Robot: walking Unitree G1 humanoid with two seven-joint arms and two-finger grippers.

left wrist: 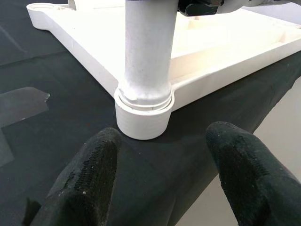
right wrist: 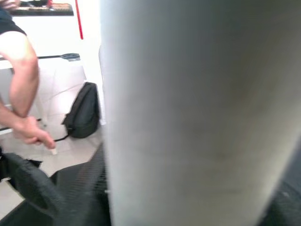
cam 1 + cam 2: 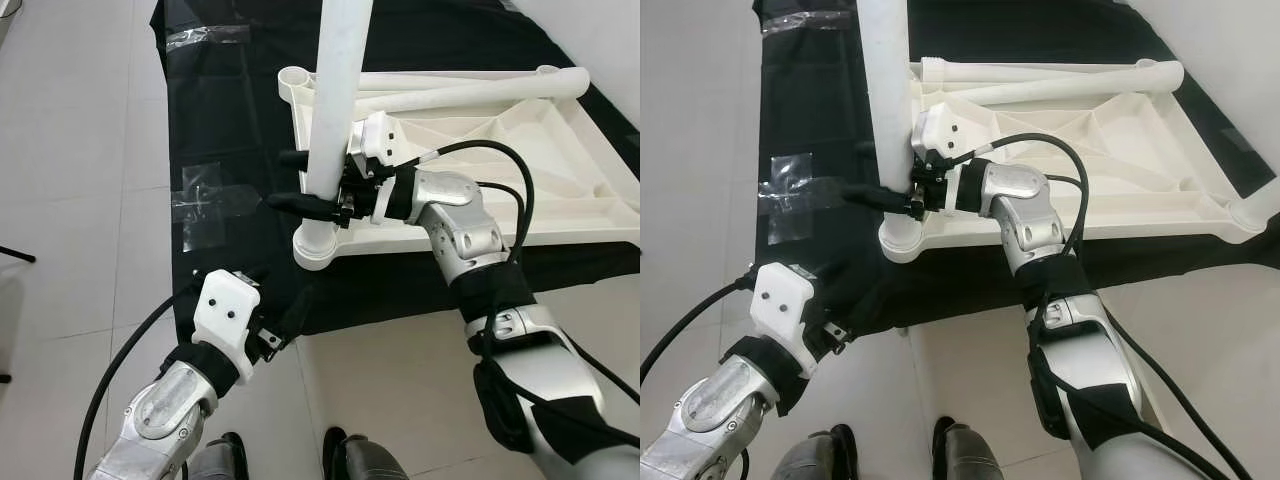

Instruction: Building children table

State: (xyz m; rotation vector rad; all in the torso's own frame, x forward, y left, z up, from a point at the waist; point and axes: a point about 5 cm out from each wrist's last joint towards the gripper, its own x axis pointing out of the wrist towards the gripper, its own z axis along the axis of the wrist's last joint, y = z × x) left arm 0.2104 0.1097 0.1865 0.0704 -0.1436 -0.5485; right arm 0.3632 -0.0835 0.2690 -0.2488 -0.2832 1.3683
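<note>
A white plastic table top (image 3: 500, 170) lies upside down on a black cloth (image 3: 230, 120). One white table leg (image 3: 335, 100) stands upright in the near corner socket (image 3: 316, 245). My right gripper (image 3: 300, 180) is shut on this leg a little above the socket, one black finger on each side. In the right wrist view the leg (image 2: 188, 113) fills the space between the fingers. My left gripper (image 1: 164, 179) is open and low over the cloth, just in front of the socket (image 1: 143, 117), touching nothing.
Two more white legs (image 3: 460, 92) lie across the far side of the table top. Clear tape patches (image 3: 205, 205) are stuck on the cloth. My feet (image 3: 340, 455) stand at the cloth's near edge. A person's arm (image 2: 19, 70) and a black backpack (image 2: 84, 113) are beyond.
</note>
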